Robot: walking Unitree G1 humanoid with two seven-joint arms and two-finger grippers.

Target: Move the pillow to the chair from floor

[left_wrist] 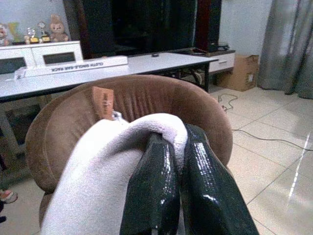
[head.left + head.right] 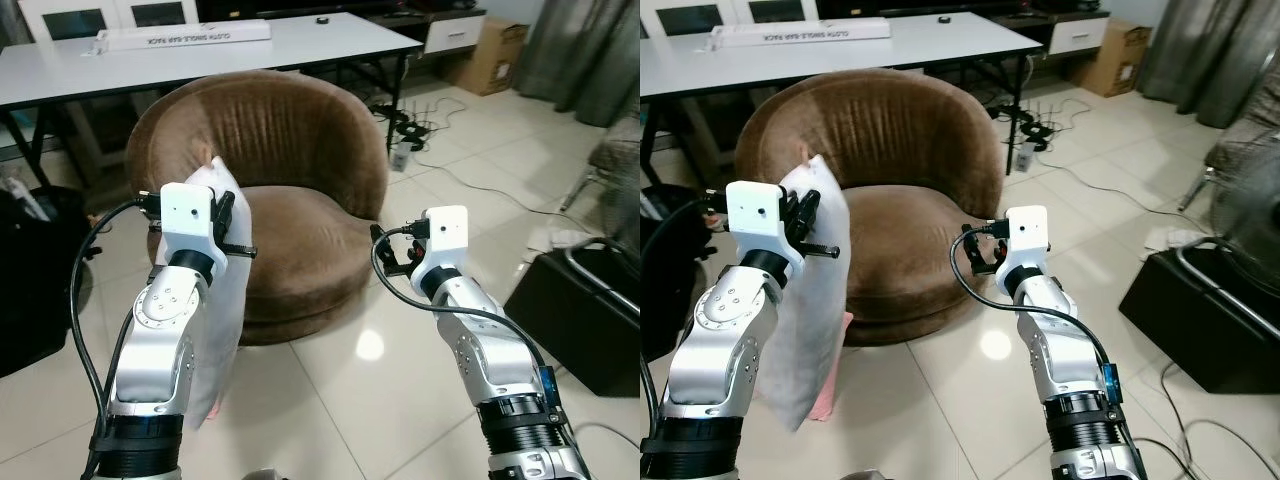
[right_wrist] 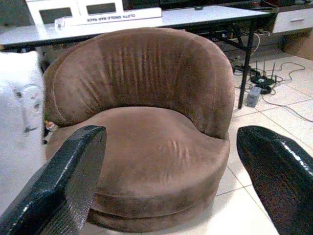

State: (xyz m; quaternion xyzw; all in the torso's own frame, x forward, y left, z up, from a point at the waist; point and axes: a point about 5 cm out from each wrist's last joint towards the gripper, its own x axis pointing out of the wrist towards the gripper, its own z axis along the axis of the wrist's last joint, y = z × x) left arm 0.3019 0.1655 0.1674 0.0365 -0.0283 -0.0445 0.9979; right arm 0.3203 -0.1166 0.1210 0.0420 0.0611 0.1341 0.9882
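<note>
Left wrist view: the pillow (image 1: 102, 166), white and soft, has its top corner pinched between the 2 black fingers (image 1: 154, 191), with an orange tag beside the grip.
Pillow: it hangs down from the left gripper (image 2: 222, 215), lifted beside the chair's near rim; whether its lowest corner touches the floor (image 2: 330, 400) cannot be told.
Left jaws: clamped narrow on the pillow's upper edge.
Right gripper (image 2: 978, 252): jaws spread wide and holding nothing, raised in front of the chair with the seat straight ahead of them.
Chair (image 2: 290, 230): round, brown and plush with a tall curved back; its seat lies just beyond both sets of jaws and carries nothing.
Step in hand: by my reading the carry, with the pillow picked up but not yet over the seat.
Next move: it likely calls for swinging the left jaws forward and inward over the seat, high enough that the hanging pillow clears the rim, then letting go.
In the way: the chair's rim could catch the dangling lower half.
Around: a white bench (image 2: 230, 50) with a long box (image 2: 185, 38) behind the chair, cables (image 2: 410, 125) on the tiles beyond the right jaws, a black case (image 2: 590, 310) off to their outer side.
</note>
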